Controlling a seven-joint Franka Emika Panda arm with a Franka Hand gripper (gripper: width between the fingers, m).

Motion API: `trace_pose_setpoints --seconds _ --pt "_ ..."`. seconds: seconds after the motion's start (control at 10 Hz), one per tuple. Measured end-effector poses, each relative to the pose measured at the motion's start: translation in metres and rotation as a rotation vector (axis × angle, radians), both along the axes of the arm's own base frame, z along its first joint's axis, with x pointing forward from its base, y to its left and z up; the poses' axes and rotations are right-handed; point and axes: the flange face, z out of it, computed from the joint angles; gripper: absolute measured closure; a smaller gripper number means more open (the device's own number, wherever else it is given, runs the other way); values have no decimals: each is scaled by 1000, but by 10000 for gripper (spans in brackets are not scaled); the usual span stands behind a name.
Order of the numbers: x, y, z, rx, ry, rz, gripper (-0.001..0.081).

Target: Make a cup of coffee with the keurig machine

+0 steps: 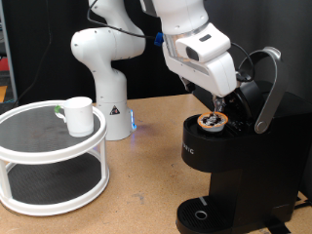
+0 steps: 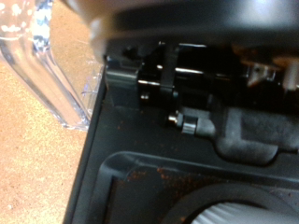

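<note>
Black and boxy, the keurig machine [image 1: 239, 166] fills the lower right of the exterior view, closest to the camera, with its lid [image 1: 261, 83] hinged up and the grey handle arching over the open chamber. You can see a pod [image 1: 213, 121] with a brown-printed top sitting in that chamber. Your arm [image 1: 190, 44] comes down from the top centre of the frame, and the hand [image 1: 222, 103] hangs just above the pod, between the raised lid and the machine's front. Whether its fingers are apart or together you cannot tell; the wrist casing hides them, and the wrist view shows only dark machine parts [image 2: 187, 121] up close, beside a clear plastic wall [image 2: 42, 65] over the wooden worktop [image 2: 37, 168].

Well apart from the hand, at the exterior view's left, a round white two-tier stand [image 1: 54, 156] carries the cup [image 1: 78, 115] upright on its upper tier, towards the right edge. The robot's white base [image 1: 102, 73] stands behind it.
</note>
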Motion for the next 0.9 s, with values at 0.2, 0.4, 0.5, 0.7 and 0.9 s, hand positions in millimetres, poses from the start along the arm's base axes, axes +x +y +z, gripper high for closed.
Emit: trace_pose_setpoints --seconds 0.2,0.4,0.5,0.7,0.9 --pt "0 -1 0 -1 0 -1 3" --pt "0 -2 -1 -2 -3 -4 3" --pt "-1 -2 -3 8 -9 -14 3" --pt "-4 -5 -14 55 -40 -57 3" --pt "-10 -11 -20 80 -66 -73 3"
